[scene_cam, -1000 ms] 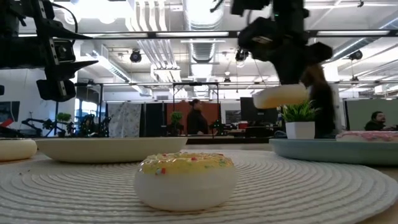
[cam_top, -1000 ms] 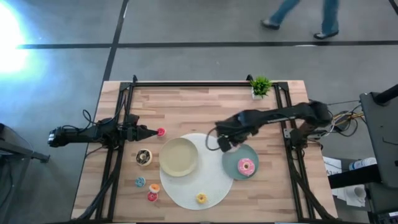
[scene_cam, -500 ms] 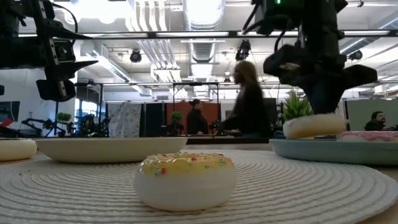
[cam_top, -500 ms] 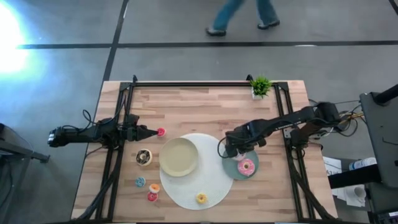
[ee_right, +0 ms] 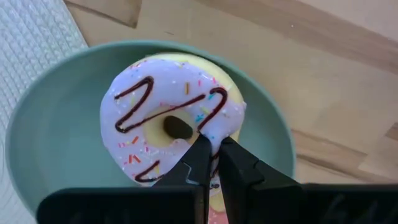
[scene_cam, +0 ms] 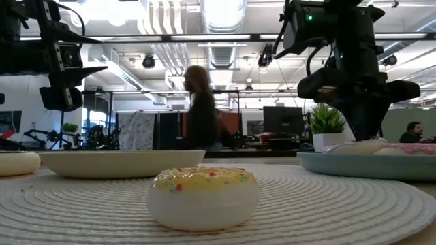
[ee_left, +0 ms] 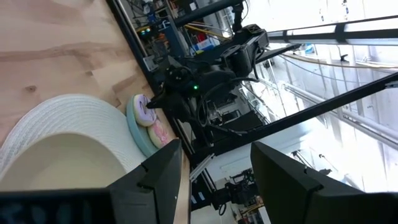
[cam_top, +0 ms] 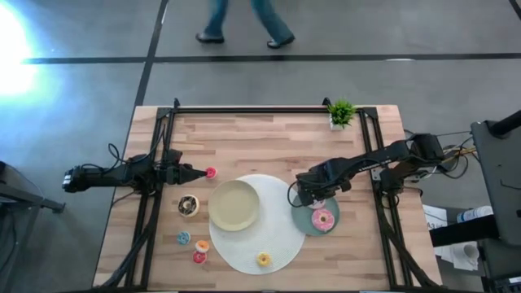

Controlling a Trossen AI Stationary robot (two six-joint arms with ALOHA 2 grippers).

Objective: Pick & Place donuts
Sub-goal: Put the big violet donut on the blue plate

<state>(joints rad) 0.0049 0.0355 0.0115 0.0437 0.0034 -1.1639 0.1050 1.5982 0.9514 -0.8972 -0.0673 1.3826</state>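
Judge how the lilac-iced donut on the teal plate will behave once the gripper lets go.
The lilac donut lies nearly flat in the teal plate, so it probably won't roll. The right gripper pinches its rim, hinting it's light and perhaps squashy.

My overhead camera looks straight down on the whole desk [cam_top: 269, 138]. The low one sits level at desk height. Both wrist cameras catch the teal plate [ee_right: 56, 124].

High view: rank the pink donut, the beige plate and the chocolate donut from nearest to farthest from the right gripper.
From the right gripper, shut on the lilac donut over the teal plate:
1. Pink donut, on that same plate, right beside it.
2. Beige plate, mid-table on the white mat.
3. Chocolate donut, past that plate, on the left arm's side.
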